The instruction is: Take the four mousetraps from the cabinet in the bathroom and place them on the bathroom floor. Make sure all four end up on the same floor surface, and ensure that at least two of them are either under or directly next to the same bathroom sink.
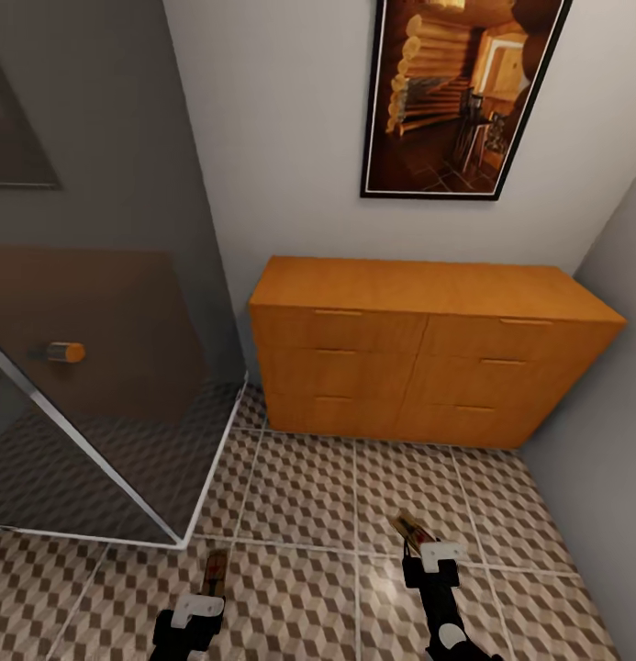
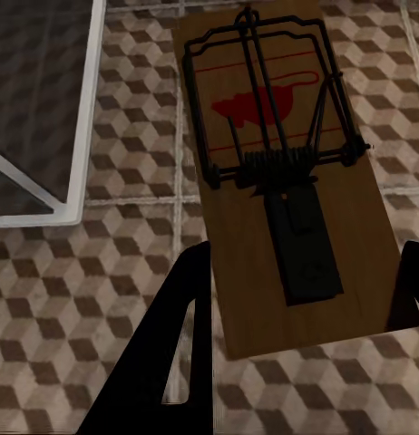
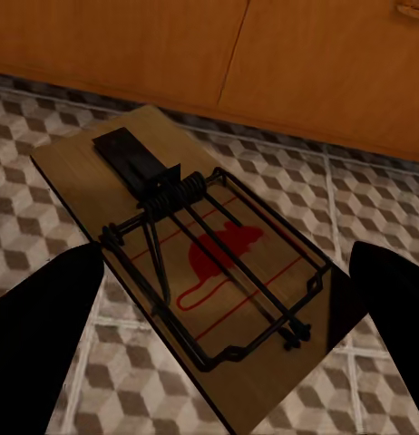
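Two mousetraps, one clamped in my left gripper (image 1: 212, 578), one in my right gripper (image 1: 418, 542), each running lengthwise out over the bathroom floor (image 1: 308, 496), facing the cabinet (image 1: 428, 358).

black arms (image 1: 446, 615), white wrist brackets (image 1: 441, 554)

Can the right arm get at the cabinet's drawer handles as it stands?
Probably not: the right gripper is shut on a mousetrap, and bare bathroom floor separates it from the cabinet, whose drawers look closed.
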You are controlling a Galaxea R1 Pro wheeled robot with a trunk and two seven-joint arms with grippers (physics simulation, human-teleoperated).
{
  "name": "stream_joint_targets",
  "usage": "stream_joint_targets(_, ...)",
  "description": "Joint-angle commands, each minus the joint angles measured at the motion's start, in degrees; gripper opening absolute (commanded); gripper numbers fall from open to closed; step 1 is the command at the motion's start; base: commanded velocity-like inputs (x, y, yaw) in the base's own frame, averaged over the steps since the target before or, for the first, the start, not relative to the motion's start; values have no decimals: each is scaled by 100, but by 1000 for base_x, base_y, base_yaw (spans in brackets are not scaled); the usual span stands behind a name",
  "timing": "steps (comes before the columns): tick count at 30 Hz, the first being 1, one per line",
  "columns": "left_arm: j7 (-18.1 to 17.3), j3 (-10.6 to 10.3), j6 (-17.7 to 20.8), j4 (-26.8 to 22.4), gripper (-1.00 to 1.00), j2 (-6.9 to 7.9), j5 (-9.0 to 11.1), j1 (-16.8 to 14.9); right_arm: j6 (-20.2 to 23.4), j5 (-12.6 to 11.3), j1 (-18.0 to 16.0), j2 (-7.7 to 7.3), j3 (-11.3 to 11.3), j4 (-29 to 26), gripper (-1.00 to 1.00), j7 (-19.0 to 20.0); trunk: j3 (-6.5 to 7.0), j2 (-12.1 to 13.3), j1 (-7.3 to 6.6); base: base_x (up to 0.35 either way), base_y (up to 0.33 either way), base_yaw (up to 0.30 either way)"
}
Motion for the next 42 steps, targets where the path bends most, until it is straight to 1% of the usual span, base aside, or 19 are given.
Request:
stream_joint_targets(1, 55, -47, -31, 20, -100, -4, 0, -8, 4, 58, -3, -1, 19, 5, -100, -61, -1, -3, 0, 0, 0, 255)
stream_joint_targets(42, 55, -49, -31, 20, -100, -4, 0, -8, -7, 58, -3, -1, 19, 6, -100, -63, 116, -3, 0, 0, 0, 256)
